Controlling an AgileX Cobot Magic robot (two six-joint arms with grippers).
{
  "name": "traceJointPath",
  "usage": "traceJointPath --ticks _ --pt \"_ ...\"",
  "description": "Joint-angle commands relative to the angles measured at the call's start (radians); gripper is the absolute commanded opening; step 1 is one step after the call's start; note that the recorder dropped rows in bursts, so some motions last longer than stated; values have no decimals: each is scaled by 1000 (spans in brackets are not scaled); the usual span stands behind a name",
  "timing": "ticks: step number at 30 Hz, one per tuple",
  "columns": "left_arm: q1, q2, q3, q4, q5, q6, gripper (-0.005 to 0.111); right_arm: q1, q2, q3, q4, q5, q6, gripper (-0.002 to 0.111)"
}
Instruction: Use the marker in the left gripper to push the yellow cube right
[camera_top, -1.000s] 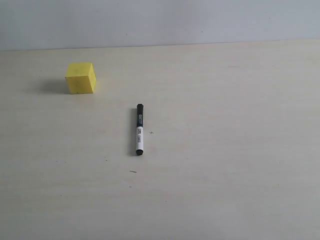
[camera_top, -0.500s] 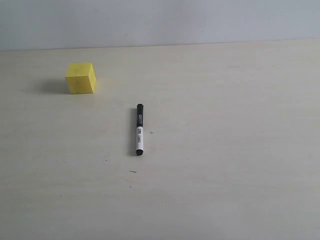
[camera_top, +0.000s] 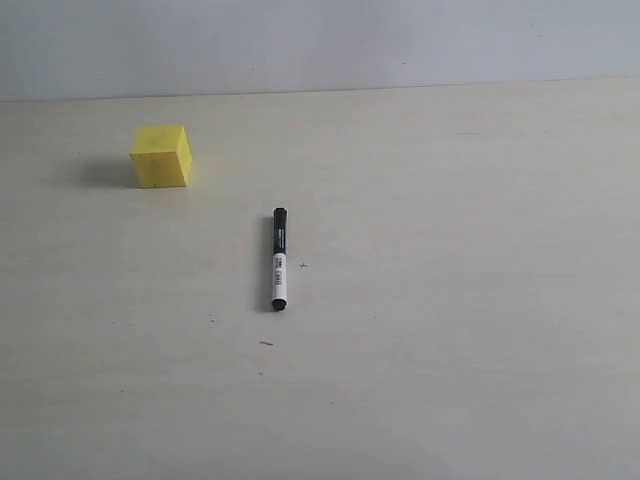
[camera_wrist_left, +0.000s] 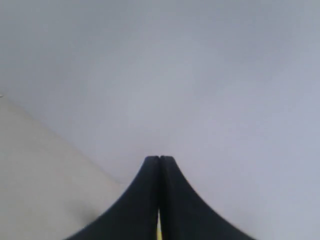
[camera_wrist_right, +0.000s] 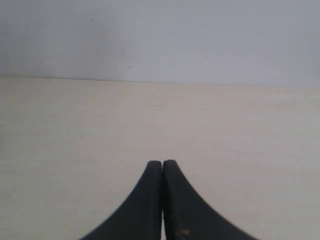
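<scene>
The left pincer (camera_wrist_left: 160, 159) is closed, its two black fingers (camera_wrist_left: 142, 200) pressed flat together at the tips with nothing held between them. Further back along the seam between them a thin yellow sliver (camera_wrist_left: 158, 231) shows; what it belongs to cannot be told. Past this pincer, its wrist view takes in mostly the pale grey wall (camera_wrist_left: 200, 75), with a wedge of the light table (camera_wrist_left: 40, 190) beside it.

The right pincer (camera_wrist_right: 162, 162) is likewise closed and empty, fingertips touching. It looks out over bare table toward the same grey wall.

In the exterior view the marker (camera_top: 279, 260) lies flat on the table a little left of the middle, free of both pincers. It points roughly from near to far, with a long black section at the far end, the white labelled barrel in the middle and a short black tip at the near end.

The yellow cube (camera_top: 161, 156) sits on the table at the far left, well apart from the marker, farther back and to its left. A soft shadow falls on the table to the cube's left.
</scene>
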Motion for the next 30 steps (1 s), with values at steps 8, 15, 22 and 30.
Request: traceJointPath --ticks 8,15,22,30 --pt "-6 221 -347 246 -164 -378 0 4 -6 5 -1 -4 -2 0" --pt "-44 758 -669 535 349 -310 0 4 -6 5 -1 -4 -2 0" --pt "-247 1208 -899 379 760 -29 0 4 -6 5 -1 -4 -2 0" --pt "-605 1539 -1185 363 1138 -38 0 4 -6 5 -1 -4 -2 0"
